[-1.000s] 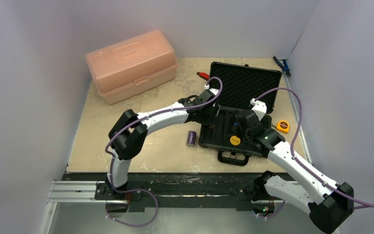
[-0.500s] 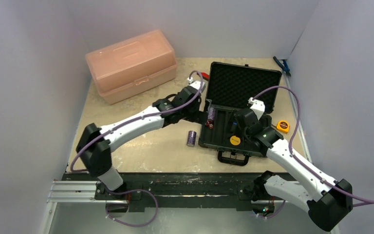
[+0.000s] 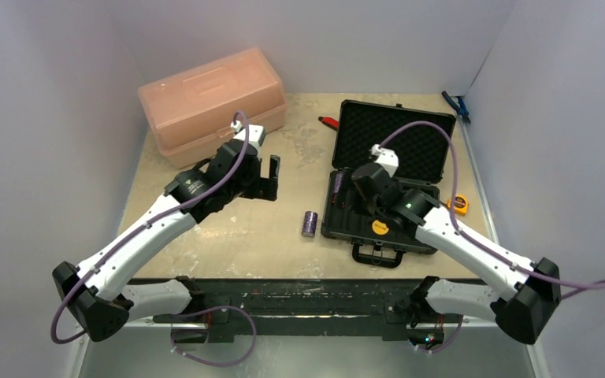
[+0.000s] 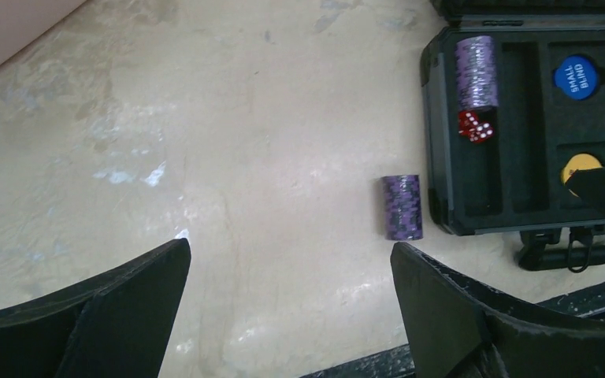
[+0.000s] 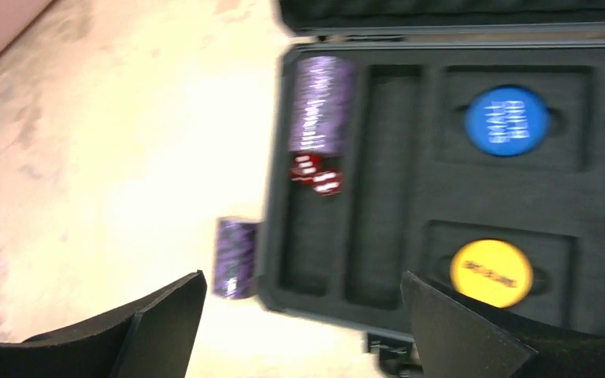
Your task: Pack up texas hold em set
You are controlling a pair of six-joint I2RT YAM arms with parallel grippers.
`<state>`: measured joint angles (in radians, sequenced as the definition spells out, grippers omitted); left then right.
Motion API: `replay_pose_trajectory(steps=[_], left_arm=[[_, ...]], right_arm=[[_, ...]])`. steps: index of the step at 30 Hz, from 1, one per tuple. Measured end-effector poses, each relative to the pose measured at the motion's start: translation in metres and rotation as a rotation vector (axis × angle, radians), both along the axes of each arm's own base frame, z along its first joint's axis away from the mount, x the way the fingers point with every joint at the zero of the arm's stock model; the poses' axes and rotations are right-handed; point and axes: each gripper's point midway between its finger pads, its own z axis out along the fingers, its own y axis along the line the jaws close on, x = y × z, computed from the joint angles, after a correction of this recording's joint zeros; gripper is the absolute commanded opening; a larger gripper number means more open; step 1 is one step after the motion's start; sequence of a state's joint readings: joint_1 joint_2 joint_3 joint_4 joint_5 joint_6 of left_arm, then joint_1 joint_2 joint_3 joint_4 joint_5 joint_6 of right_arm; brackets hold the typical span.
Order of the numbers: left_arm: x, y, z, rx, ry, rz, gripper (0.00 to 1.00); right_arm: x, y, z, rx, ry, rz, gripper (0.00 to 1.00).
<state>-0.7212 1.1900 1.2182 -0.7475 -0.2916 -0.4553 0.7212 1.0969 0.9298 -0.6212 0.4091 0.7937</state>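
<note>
The black briefcase (image 3: pixel 398 138) lies open at the right, its handle toward me. One purple chip stack (image 4: pixel 476 71) lies in the leftmost foam slot with two red dice (image 4: pixel 476 126) just below it. The other purple stack (image 3: pixel 309 223) lies on the table left of the case. The orange disc (image 3: pixel 380 227) sits in its recess, and a blue disc (image 4: pixel 576 76) sits in another. My left gripper (image 3: pixel 268 179) is open and empty, above the table left of the case. My right gripper (image 3: pixel 345 197) is open and empty over the case's left slots.
A translucent pink box (image 3: pixel 213 102) stands at the back left. A yellow tape measure (image 3: pixel 458 204) lies right of the case. A red-handled tool (image 3: pixel 328 122) lies behind the case's left corner, and a blue tool (image 3: pixel 457 105) lies by the right wall.
My left gripper has pulled back left, away from the case, leaving a purple stack and the dice in the slot. My right gripper has shifted left over the case.
</note>
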Motion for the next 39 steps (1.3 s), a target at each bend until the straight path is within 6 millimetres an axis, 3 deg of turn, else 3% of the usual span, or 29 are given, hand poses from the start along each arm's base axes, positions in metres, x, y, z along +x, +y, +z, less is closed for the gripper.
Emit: replay_pose_trajectory(steps=[4, 10, 18, 24, 30, 39], left_arm=[[-0.013, 0.032, 0.003, 0.057, 0.013, 0.03, 1.0], [-0.026, 0.064, 0.013, 0.13, -0.046, 0.042, 1.0], [-0.034, 0.087, -0.005, 0.211, -0.049, 0.067, 1.0], [-0.033, 0.101, 0.001, 0.253, -0.086, 0.111, 1.0], [-0.035, 0.121, 0.014, 0.272, -0.153, 0.188, 1.0], [-0.034, 0.134, 0.021, 0.291, -0.184, 0.246, 1.0]], right_arm=[[-0.003, 0.051, 0.012, 0.022, 0.005, 0.079, 0.99], [-0.01, 0.103, 0.017, 0.029, 0.02, 0.134, 0.99], [-0.02, 0.162, 0.002, -0.004, 0.073, 0.173, 0.99], [-0.018, 0.185, -0.026, -0.059, 0.13, 0.162, 0.99], [-0.008, 0.205, -0.041, -0.081, 0.151, 0.152, 0.99], [-0.005, 0.211, -0.053, -0.099, 0.165, 0.144, 0.99]])
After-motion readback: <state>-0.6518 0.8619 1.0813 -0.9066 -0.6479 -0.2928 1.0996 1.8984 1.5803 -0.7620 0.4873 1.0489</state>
